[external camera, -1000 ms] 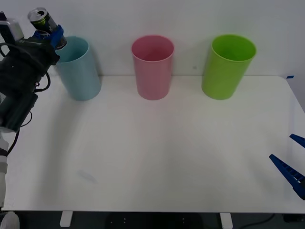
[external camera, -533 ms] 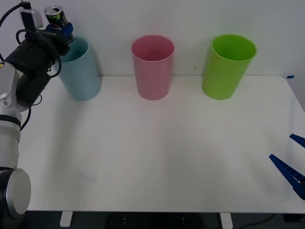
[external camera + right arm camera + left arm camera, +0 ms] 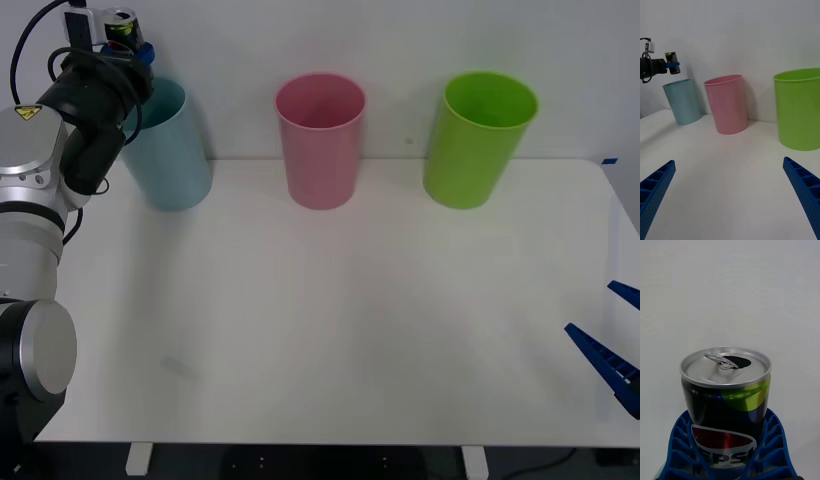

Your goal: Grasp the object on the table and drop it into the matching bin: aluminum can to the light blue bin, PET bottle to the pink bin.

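Front view: left tool [image 3: 128,48] clenched the aluminum can [image 3: 119,24] upright, above the light blue bin [image 3: 168,145] rim at the worktop [image 3: 330,320] far-left edge. Pink bin [image 3: 321,140] stood apart w/ room between. Right tool [image 3: 612,345] spread wide, near-right edge.

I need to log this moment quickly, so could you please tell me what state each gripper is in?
Left gripper: shut on the aluminum can, above the light blue bin.
Right gripper: open, holding nothing, well above the table.
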You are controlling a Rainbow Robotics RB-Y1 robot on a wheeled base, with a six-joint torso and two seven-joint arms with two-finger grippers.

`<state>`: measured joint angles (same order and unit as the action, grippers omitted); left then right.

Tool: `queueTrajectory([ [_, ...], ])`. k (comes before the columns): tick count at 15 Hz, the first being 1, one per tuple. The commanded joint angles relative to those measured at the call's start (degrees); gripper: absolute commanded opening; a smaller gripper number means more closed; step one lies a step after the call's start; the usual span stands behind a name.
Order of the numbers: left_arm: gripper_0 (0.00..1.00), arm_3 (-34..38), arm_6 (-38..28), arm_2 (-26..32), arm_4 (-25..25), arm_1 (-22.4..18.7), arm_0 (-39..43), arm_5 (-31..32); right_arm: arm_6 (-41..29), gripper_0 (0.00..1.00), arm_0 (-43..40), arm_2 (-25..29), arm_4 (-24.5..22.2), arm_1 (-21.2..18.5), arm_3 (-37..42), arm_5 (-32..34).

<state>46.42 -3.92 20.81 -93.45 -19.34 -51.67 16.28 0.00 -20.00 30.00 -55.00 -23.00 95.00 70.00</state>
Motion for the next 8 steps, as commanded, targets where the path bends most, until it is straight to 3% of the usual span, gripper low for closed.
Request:
queueTrajectory([
  [1,0.00,0.0,0.5,-0.2,0.4,0.0,0.1,0.0,0.0,1.00,0.0,0.0,0.0,0.0,0.0,0.0],
  [5,0.00,0.0,0.8,-0.5,0.8,0.0,0.1,0.1,0.0,1.00,0.0,0.0,0.0,0.0,0.0,0.0],
  [6,0.07,0.0,0.8,-0.7,1.1,0.0,0.1,0.0,0.0,1.00,0.0,0.0,0.0,0.0,0.0,0.0],
  [7,0.64,0.0,0.9,-0.8,1.3,0.0,0.1,0.0,0.0,1.00,0.0,0.0,0.0,0.0,0.0,0.0],
  [8,1.00,0.0,0.8,-1.0,1.8,0.0,0.1,-0.4,0.0,1.00,0.0,0.0,0.0,0.0,0.0,0.0],
])
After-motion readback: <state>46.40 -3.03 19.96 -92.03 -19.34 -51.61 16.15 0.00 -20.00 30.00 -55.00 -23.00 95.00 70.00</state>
